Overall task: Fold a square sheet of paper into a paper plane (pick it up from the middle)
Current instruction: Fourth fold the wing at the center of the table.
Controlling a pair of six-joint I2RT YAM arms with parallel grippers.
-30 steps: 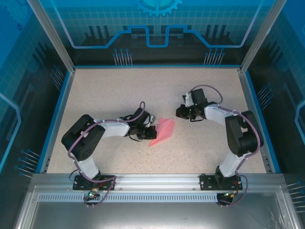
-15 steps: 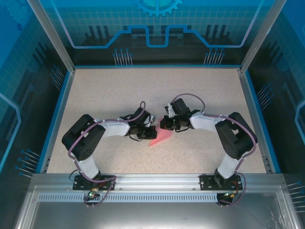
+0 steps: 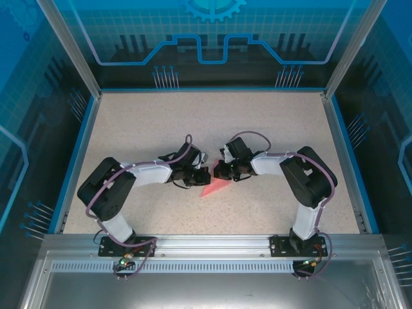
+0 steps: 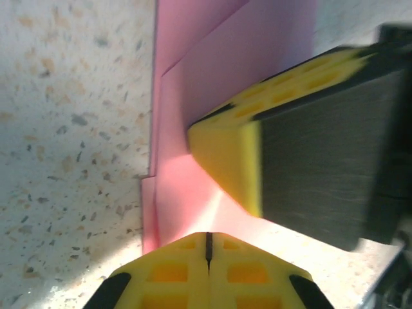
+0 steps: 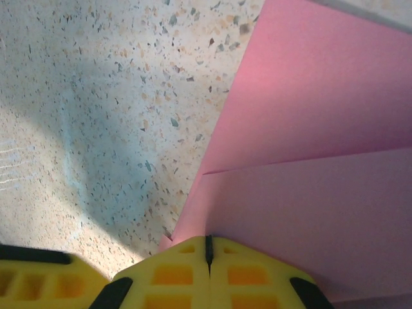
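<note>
- The paper plane point(image 3: 217, 187) lies on the table point(image 3: 277, 129), about dead centre of the top view. Its long axis runs from a tip at lower left up toward the right.
- The left gripper point(image 3: 202, 175) sits at the plane's left end. Its jaws are pressed together with nothing between them, far as I can see, and the tip is down on the paper.
- The right gripper point(image 3: 217, 172) is just beside it, also closed on nothing, with its tip on the same fold.
- So neither arm's nearer, really. In the left wrist view the paper runs straight up the frame from the tips, so my guess is the next press goes along that line.
</note>
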